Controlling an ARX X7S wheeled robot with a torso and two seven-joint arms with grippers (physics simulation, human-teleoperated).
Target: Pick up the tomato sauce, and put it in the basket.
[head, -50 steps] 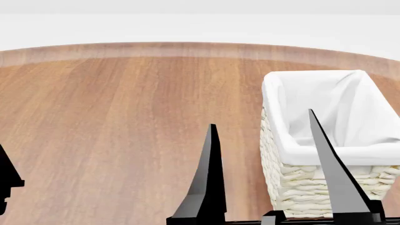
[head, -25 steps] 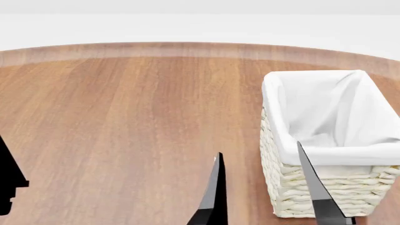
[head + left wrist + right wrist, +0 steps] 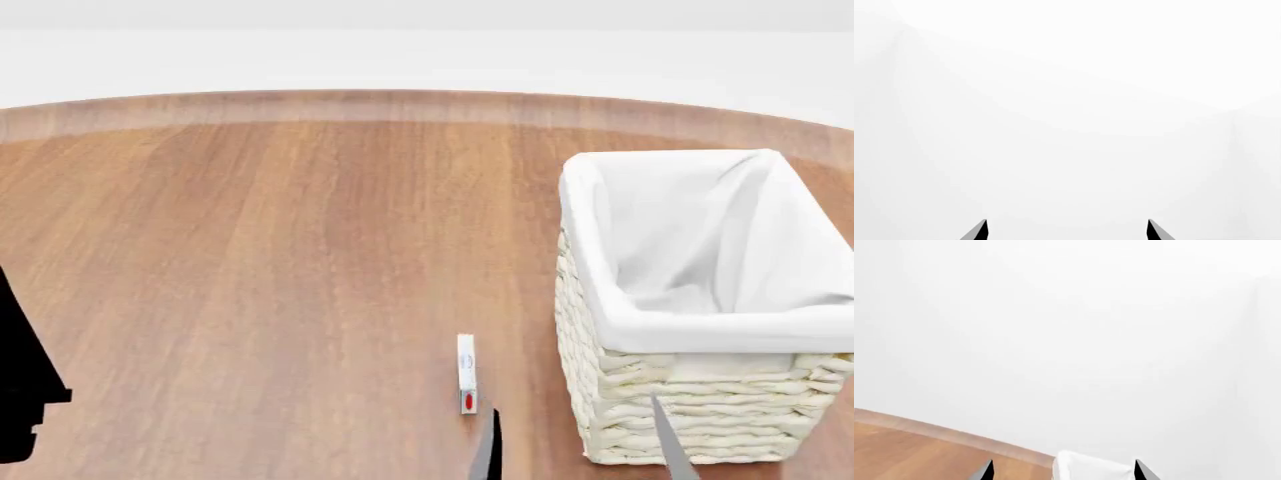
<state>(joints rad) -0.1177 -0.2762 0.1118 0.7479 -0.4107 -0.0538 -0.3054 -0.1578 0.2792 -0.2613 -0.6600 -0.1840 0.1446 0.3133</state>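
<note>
Wicker basket [image 3: 667,420] beside small white tag [image 3: 466,374], print unreadable; both end effectors [image 3: 1062,471] [image 3: 1066,230] spread, empty.

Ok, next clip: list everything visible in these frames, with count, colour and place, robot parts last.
basket: one, cream wicker with white cloth lining, right side of the table; nothing visible inside it from the head view.
small flat object: one, white with a red mark at its near end, on the table just left of the basket; too small to identify.
table: one, brown wood with a curved far edge.
tomato sauce: none visible in any view.
left gripper: black finger tips apart, nothing between them, facing blank white background.
right gripper: dark finger tips apart at the head view's bottom edge, near the basket's front, holding nothing.
</note>
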